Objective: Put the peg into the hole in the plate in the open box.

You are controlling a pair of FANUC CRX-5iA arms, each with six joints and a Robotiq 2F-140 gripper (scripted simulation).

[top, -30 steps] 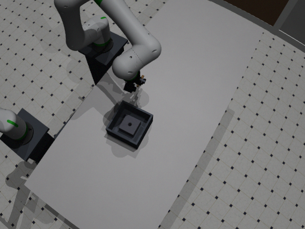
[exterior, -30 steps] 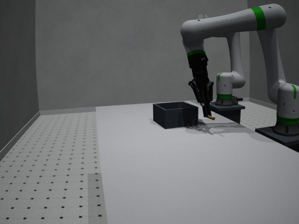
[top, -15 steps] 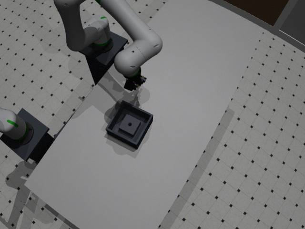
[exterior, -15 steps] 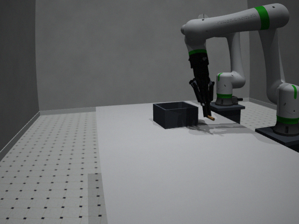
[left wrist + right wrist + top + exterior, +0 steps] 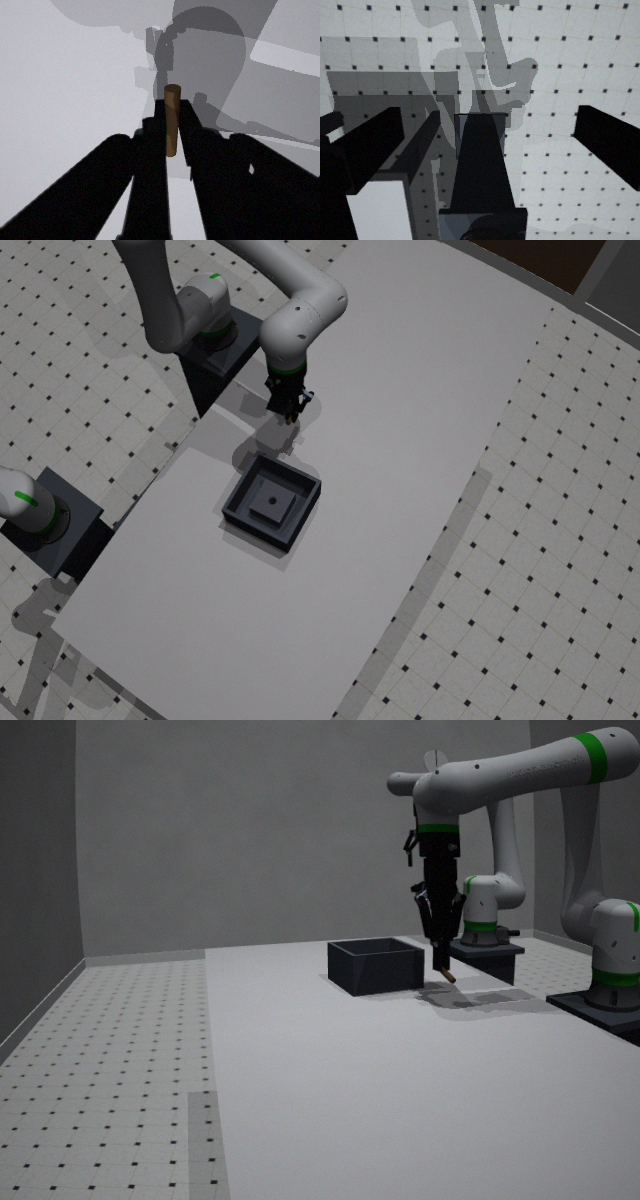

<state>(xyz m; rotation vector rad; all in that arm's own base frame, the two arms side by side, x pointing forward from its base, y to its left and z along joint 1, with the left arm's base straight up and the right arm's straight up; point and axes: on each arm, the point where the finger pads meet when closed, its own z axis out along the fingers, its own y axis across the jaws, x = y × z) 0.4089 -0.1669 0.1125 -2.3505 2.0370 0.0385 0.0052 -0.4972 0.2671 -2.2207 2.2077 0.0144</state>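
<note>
While the left claw (image 5: 290,418) (image 5: 440,968) (image 5: 171,113) pinches the peg (image 5: 288,420) (image 5: 448,975) (image 5: 172,120) beside the box (image 5: 303,519) (image 5: 388,974):
Likely light, stiff, slippery if round; best gripped high. The right claw (image 5: 409,859) (image 5: 489,122) gapes fully, empty.

Robot lab: 2 arms (image 5: 542,766), tabletop (image 5: 413,1092).
</note>
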